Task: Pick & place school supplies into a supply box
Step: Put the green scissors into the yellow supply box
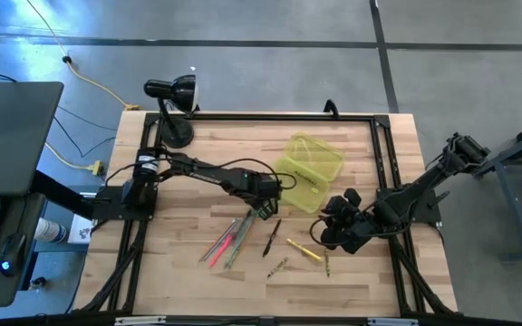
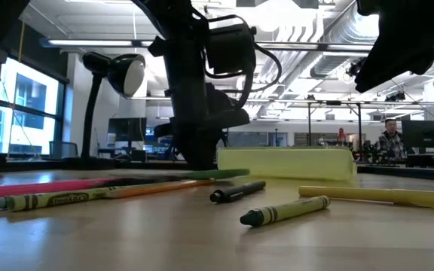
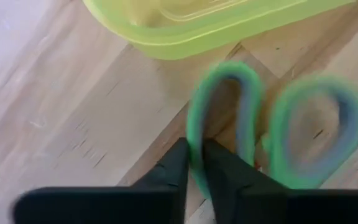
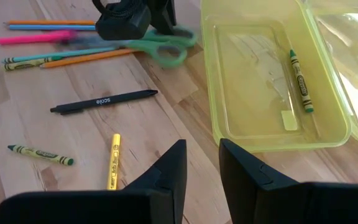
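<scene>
Your green-handled scissors lie on the wooden surface just beside the open yellow-green supply box, and your left gripper is pinching one handle loop. Inside the box you have a green crayon. Your right gripper hovers near the box, fingers slightly spread and holding nothing, above the black pen and yellow marker.

Both arms are chunky matte-black jointed links with loose black cables looping along them, and the jaws are flat, dark, wedge-shaped fingers with squared-off tips.
</scene>
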Robot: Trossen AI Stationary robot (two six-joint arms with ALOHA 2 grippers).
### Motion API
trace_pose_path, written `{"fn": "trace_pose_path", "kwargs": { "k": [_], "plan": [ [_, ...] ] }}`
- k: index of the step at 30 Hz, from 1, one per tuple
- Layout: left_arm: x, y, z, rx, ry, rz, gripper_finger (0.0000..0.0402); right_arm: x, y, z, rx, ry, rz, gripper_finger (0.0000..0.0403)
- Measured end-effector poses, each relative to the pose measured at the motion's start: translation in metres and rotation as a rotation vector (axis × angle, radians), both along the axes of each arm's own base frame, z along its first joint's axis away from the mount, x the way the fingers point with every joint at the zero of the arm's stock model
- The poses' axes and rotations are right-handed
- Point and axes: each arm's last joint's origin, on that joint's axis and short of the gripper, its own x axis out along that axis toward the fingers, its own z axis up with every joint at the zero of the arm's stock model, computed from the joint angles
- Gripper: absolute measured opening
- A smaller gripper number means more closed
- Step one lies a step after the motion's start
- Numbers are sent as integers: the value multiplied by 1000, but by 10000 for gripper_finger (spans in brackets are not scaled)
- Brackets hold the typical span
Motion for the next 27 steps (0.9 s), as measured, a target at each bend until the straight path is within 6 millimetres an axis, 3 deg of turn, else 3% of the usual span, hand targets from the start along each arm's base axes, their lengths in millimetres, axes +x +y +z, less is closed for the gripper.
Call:
{"fn": "trace_pose_path", "kwargs": {
  "k": [3, 8, 12, 27],
  "plan": [
    [0, 0, 0, 3, 3, 0, 19, 0, 0, 0, 1, 0, -1, 73],
    [-2, -1, 3, 10, -3, 12, 37, 0, 0, 0, 1, 0, -1, 73],
    [-5, -8, 10, 16, -7, -2, 17, 0, 0, 0, 1, -1, -1, 73],
    [-16, -50, 75, 77, -223, -138, 12, 0, 0, 0, 0, -1, -1, 74]
  ]
}}
